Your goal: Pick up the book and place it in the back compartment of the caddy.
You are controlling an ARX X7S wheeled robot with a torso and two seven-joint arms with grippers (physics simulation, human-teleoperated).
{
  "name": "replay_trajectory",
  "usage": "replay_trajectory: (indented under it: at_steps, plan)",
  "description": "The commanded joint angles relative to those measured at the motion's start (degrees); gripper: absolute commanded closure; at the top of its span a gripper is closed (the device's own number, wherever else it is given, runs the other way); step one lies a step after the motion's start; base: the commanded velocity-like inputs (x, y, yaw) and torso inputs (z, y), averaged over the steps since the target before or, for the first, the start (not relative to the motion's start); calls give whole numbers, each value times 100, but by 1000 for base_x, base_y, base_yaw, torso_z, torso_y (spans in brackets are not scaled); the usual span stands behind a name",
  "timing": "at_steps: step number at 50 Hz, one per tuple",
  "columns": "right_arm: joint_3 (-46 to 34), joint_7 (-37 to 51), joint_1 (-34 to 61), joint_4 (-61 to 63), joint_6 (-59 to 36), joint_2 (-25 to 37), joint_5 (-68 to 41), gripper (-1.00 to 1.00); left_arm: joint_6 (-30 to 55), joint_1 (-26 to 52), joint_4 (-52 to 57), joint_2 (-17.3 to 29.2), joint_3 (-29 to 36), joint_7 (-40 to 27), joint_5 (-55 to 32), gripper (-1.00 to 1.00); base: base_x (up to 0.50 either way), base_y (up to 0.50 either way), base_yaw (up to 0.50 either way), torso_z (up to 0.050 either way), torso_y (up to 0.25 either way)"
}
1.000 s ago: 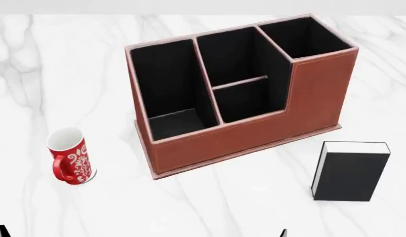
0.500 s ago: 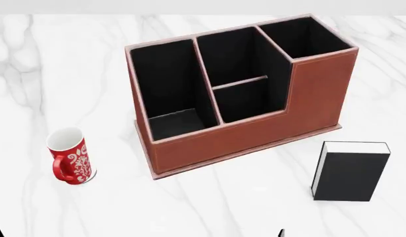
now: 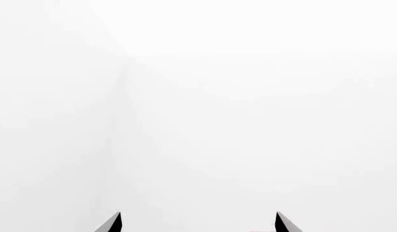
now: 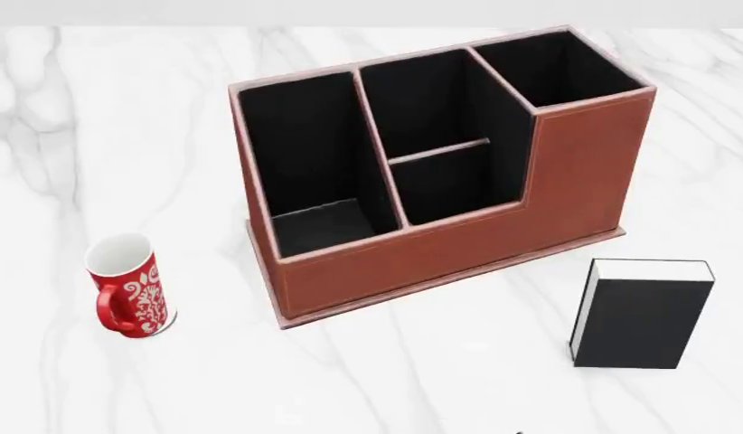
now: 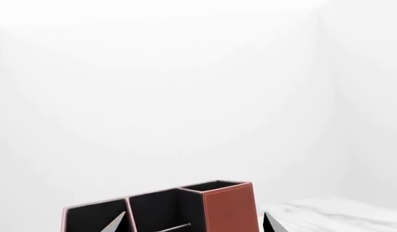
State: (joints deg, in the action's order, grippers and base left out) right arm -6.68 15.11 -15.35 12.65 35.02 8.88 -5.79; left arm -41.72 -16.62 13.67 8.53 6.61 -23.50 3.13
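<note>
The caddy [image 4: 450, 172] stands on the white marble table [image 4: 130, 145], set at an angle in the head view; its tall square end compartment lies toward the far right, its long narrow pocket toward the left; a thin cross divider splits the middle section in two. The front compartment [image 4: 456, 185] is the shorter black-lined pocket on the near side of that divider, bounded by the low outer wall; nothing lies in it. All four compartments show only black lining.

The book [image 4: 643, 312] rests on the table to the right of the caddy and nearer the robot, apart from the caddy's base; its black cover faces the camera; white page edges show along its top and left side. It stands upright.

A red patterned mug [image 4: 128, 287] stands upright on the table, well apart from the caddy, to its left.

The left gripper [image 3: 198, 224] shows only two dark fingertips, set apart, against a blank white background; its jaws stand open and hold nothing. The right gripper [image 5: 195, 223] likewise shows two separated tips, jaws open and unloaded; beyond them the caddy's upper part appears. Neither gripper is near the book.
</note>
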Motion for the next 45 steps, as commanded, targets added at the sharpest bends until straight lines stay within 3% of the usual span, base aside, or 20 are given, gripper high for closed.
replay_trajectory:
  at_steps: [1, 45]
  plan:
    - [-38, 54, -86, 59, 123, 52, 11, -100, -129, -110, 102, 35, 13, -101, 86, -100, 0, 0, 0, 0, 0]
    - [-191, 217, 45, -41, 3, 201, -66, -100, -72, -9, 23, 188, 127, -337, 95, -100, 0, -80, 0, 0, 0]
